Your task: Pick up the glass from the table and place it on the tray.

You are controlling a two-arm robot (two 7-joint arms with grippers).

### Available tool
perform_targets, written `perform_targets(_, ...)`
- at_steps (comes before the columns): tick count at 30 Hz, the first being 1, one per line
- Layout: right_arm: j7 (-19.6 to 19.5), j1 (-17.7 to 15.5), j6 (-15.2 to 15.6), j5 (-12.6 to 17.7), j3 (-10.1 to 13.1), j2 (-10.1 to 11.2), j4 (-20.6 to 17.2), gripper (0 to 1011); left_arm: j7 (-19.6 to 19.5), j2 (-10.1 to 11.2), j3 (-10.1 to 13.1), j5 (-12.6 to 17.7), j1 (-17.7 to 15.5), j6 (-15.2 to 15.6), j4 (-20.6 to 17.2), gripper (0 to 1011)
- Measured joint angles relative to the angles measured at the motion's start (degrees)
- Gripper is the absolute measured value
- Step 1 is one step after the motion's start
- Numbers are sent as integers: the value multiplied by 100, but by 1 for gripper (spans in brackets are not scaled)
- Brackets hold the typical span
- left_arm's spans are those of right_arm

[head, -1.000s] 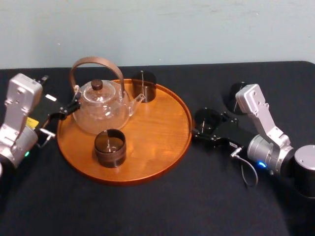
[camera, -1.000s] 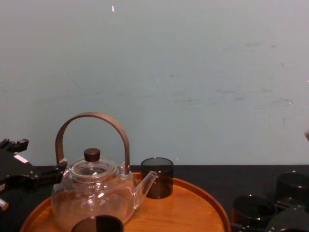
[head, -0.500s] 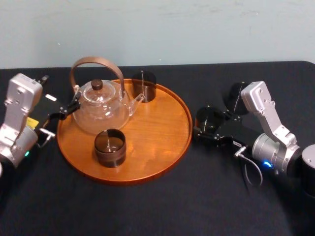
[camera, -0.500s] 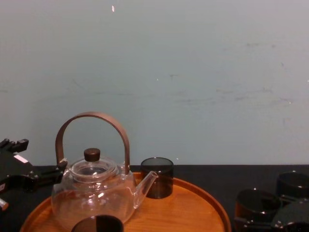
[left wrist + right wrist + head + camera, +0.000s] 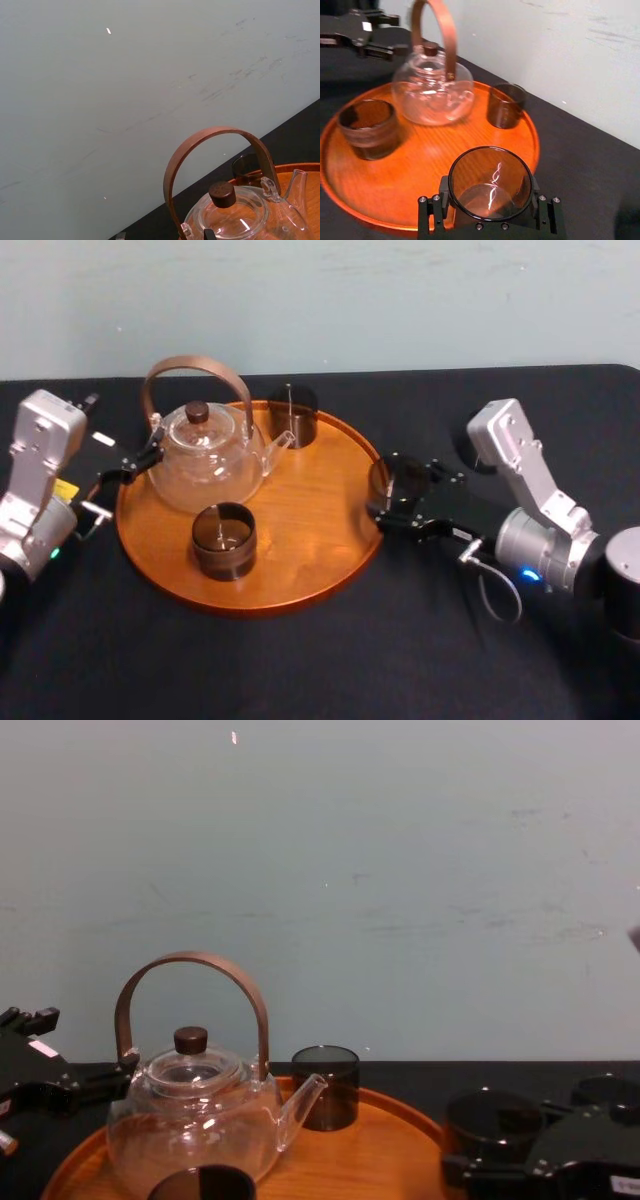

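we see our right gripper (image 5: 397, 504) pinching the smoky glass (image 5: 392, 480) from both sides, right at the right rim of the tray (image 5: 300, 585) on the black table (image 5: 300, 670). left gripper (image 5: 128, 468) sits parked beside the teapot (image 5: 205, 455).

In the chest view the bottom edge cuts off the front cup (image 5: 200, 1183) and my right hand (image 5: 500, 1170), which hides the lower wall of the glass (image 5: 490, 1112).

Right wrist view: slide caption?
Right pincer holds the glass at the tray's rim; left pincer sits beside the teapot.
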Motion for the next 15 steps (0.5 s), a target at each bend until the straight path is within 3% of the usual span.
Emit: perform_targets(15,97,160,94,-82,-466,-146,-180,908,0,0,0,0,0,0,0,1010)
